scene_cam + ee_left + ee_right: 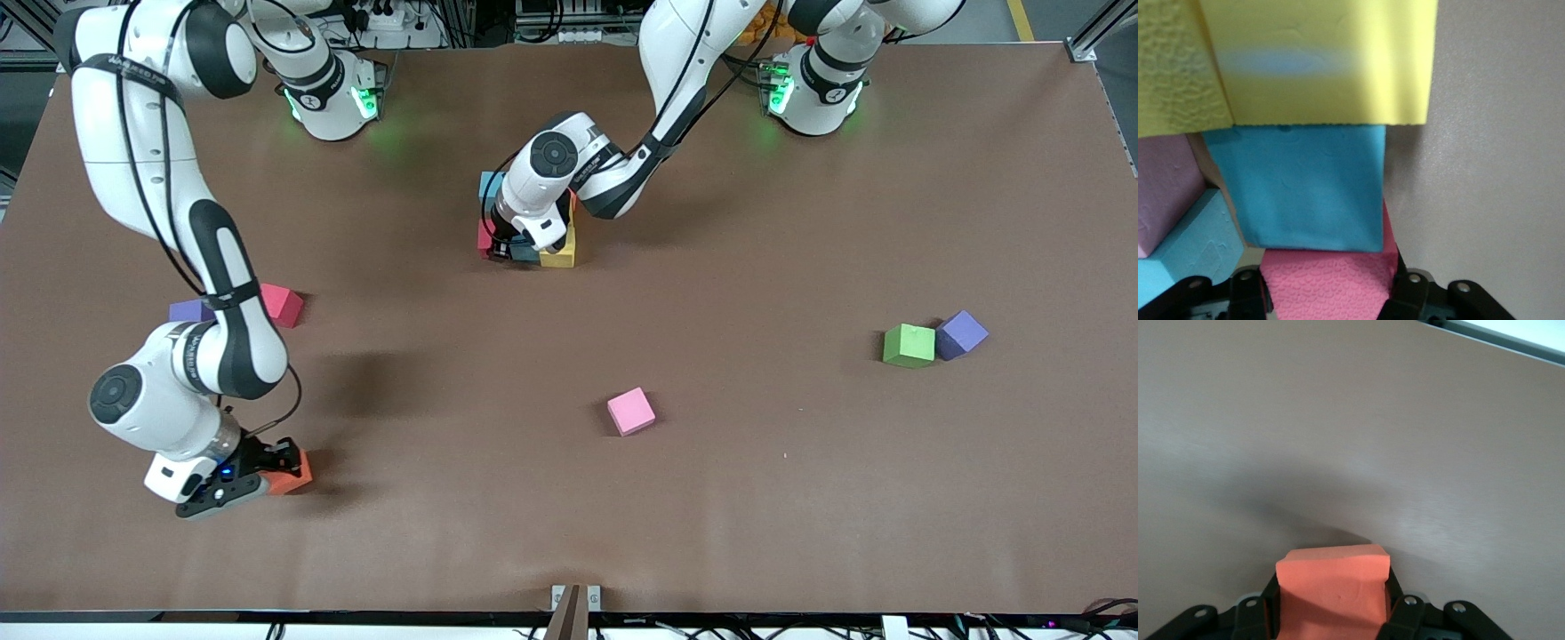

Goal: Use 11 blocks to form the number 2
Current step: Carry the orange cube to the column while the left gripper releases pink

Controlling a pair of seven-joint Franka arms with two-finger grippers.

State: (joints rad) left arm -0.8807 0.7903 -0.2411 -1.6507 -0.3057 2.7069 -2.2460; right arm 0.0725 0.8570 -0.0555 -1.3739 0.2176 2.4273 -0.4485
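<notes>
left gripper (500, 253): clamped on a dark pink block (1328, 283) at the block cluster (558, 252) mid-table | right gripper (283, 462): clamped on an orange block (1333, 595) near the right arm's end | pink block (631, 411), green block (909, 345): loose on the table

brown table (711, 222); cube cluster (560, 253); loose pink (631, 411); green (909, 345); purple (962, 333)
</notes>
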